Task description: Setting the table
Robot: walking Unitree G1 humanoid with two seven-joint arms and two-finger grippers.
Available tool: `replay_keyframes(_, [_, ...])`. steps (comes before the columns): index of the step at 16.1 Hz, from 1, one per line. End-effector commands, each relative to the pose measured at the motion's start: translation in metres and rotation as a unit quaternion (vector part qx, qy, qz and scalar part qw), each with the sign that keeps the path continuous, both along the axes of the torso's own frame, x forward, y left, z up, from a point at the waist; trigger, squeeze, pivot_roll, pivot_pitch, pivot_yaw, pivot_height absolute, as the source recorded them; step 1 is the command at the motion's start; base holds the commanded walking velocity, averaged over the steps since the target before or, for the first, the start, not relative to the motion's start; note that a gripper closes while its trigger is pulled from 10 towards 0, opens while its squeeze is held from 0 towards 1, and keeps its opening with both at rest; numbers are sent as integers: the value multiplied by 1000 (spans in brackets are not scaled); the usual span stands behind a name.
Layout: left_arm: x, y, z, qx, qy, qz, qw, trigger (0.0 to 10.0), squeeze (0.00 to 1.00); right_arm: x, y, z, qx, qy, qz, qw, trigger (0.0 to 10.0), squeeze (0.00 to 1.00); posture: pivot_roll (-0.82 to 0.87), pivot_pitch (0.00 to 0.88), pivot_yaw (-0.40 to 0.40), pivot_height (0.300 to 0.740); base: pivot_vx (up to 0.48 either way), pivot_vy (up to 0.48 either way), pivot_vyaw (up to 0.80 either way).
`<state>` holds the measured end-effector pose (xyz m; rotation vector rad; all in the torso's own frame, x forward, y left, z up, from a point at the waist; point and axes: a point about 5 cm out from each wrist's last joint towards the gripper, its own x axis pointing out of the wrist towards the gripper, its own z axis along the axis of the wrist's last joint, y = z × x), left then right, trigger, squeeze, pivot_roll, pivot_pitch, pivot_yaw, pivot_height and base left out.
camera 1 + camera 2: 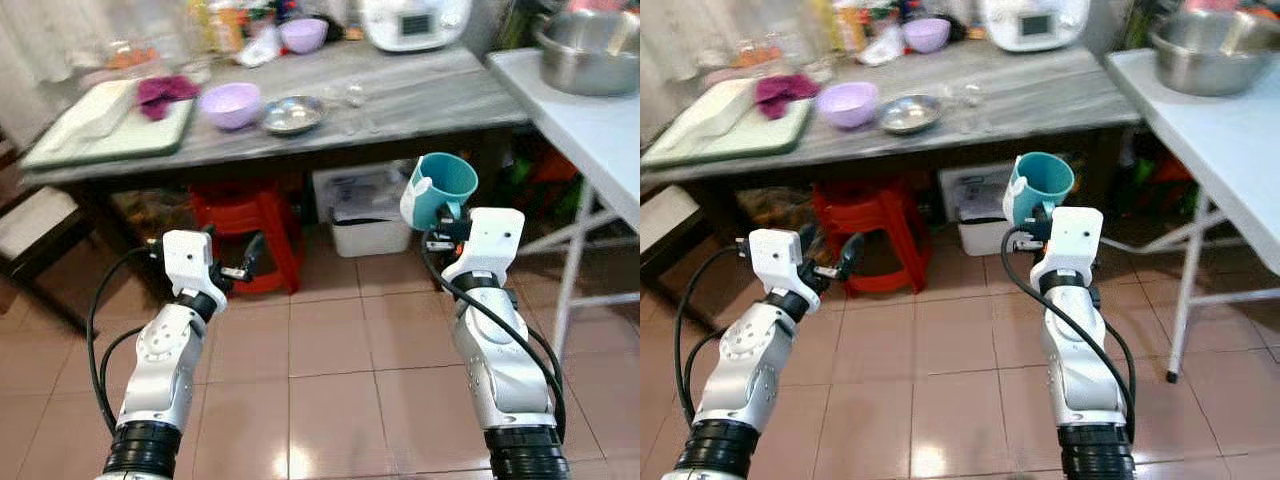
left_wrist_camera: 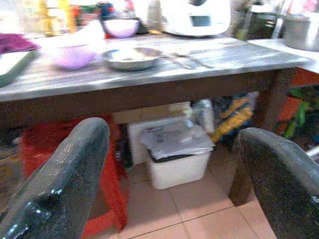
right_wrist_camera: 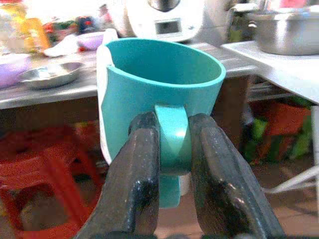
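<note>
Right wrist view: the two black fingers (image 3: 137, 189) clamp the handle of a teal cup (image 3: 159, 94) between them; the cup is upright with its open mouth up.
Right gripper: the right gripper (image 1: 446, 222) is raised in front of the robot, closed on the cup's handle.
Cup position: the teal cup (image 1: 440, 188) is in the air, in front of the wooden table's near edge and above the tiled floor (image 1: 330, 370), touching no surface.
Left gripper: the left gripper (image 1: 248, 262) is held a little above table height, fingers spread apart and holding nothing; it points toward a red stool (image 1: 255, 225) under the table.
Left wrist view: both fingers (image 2: 65, 184) stand wide apart, with a white lidded bin (image 2: 174, 154) on the floor beyond them.
Wooden table: the table (image 1: 420, 95) carries a green tray (image 1: 110, 135) with a purple cloth (image 1: 165, 92), a lilac bowl (image 1: 230, 103), a metal dish (image 1: 293, 113) just beside it, a second lilac bowl (image 1: 303, 33) farther back, and a white appliance (image 1: 415, 20).
White table: a white table (image 1: 590, 120) on the robot's right holds a large steel pot (image 1: 590, 50).
</note>
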<state>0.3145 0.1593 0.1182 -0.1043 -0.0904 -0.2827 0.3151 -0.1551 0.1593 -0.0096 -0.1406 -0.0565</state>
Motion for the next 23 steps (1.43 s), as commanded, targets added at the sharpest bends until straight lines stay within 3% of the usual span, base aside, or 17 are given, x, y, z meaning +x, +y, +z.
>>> replay_keyframes(1, [0,-2,1,3,-2,-4,1000,10000,0,0,-5,2,2,-3,-10,1000,10000,0,-186,74,101,740,300,0,-550])
replay_keyframes(5, [0,-3,1,3,-1,-6,1000,10000,0,0,-4,2,3,-3,-11,1000,10000,0,-186,75,104,740,304,0,-730])
replay_keyframes(8, [1,-4,2,4,-3,-8,1000,10000,0,1,-3,3,-10,-9,-7,1000,10000,0,-186,73,108,740,343,0,0])
replay_keyframes(19, [1,-5,4,7,-4,-13,1000,10000,0,0,-4,3,-6,-11,-12,1000,10000,0,-185,78,114,740,480,0,585])
replay_keyframes(23, [1,-5,4,4,-5,-12,1000,10000,0,0,-2,6,-11,-16,-8,1000,10000,0,-184,77,109,740,480,0,0])
